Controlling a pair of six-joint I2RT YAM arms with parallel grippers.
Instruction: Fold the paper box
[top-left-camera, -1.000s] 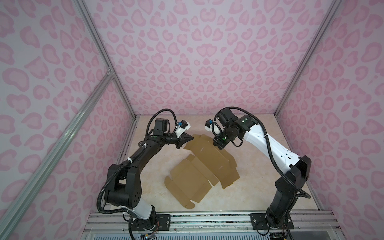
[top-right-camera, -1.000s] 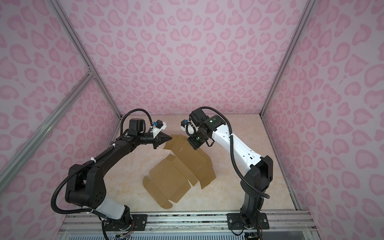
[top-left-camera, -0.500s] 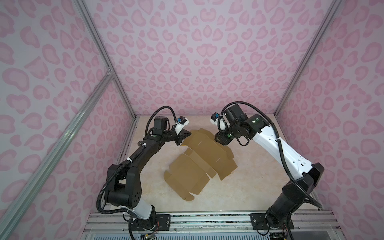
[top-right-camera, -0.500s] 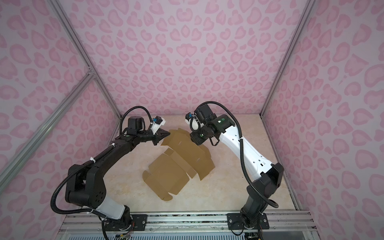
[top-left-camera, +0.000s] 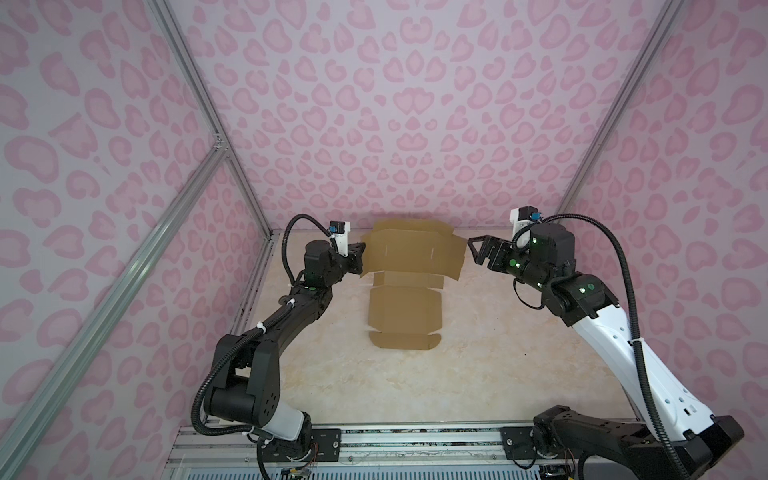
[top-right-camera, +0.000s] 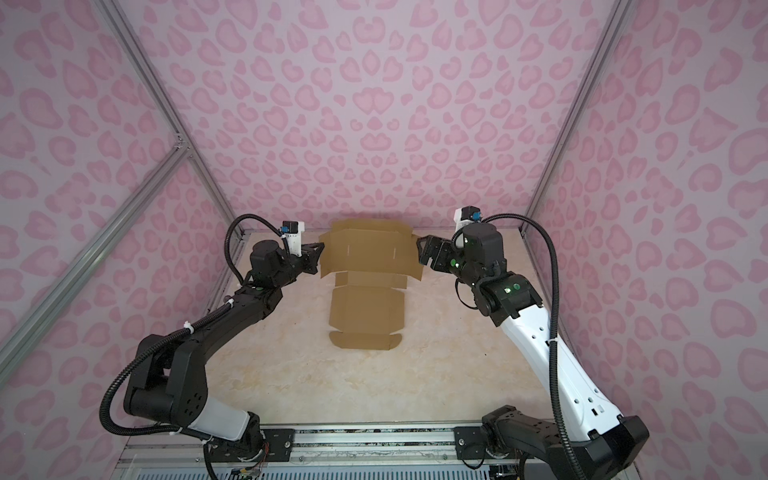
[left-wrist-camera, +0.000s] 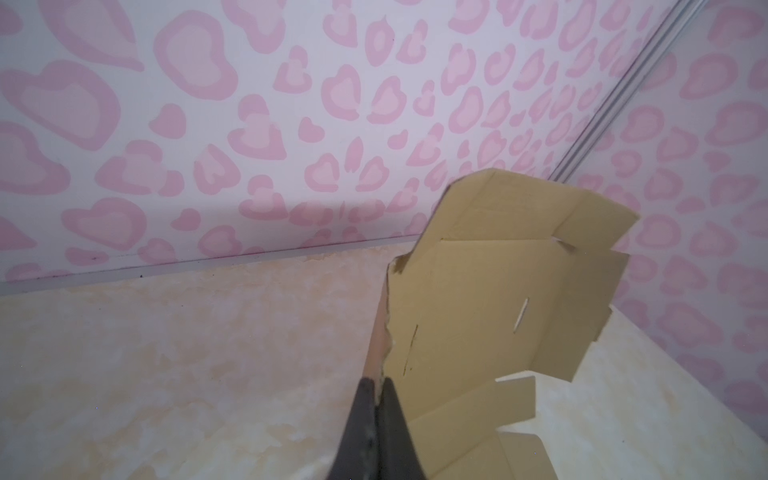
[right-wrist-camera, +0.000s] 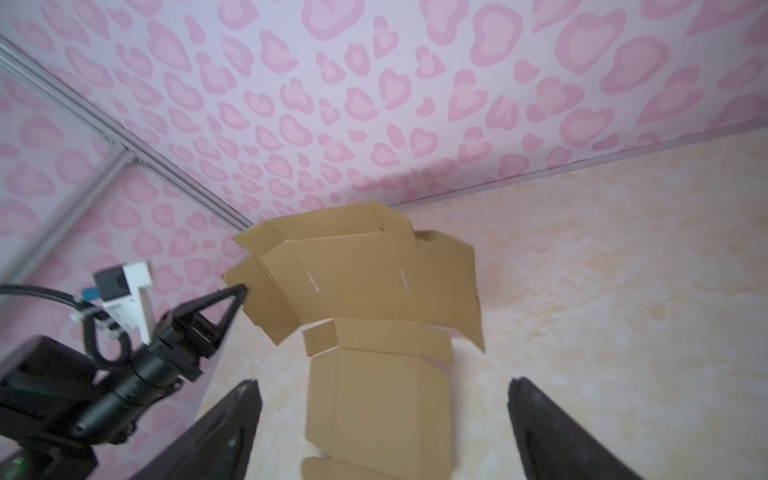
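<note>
Paper box (top-left-camera: 409, 254): L gripper (left-wrist-camera: 379, 384) pinching, R gripper (top-left-camera: 474, 251) spread.

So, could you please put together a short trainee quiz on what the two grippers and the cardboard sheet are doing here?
1. Which gripper pinches the paper box? A: left gripper; B: right gripper; C: neither.
2. True or false: the right gripper is shut.
3. Fill in: the paper box's near end lies flat on the ____.
Key: 1 A. 2 False, its jaws stand open. 3 table.
</note>
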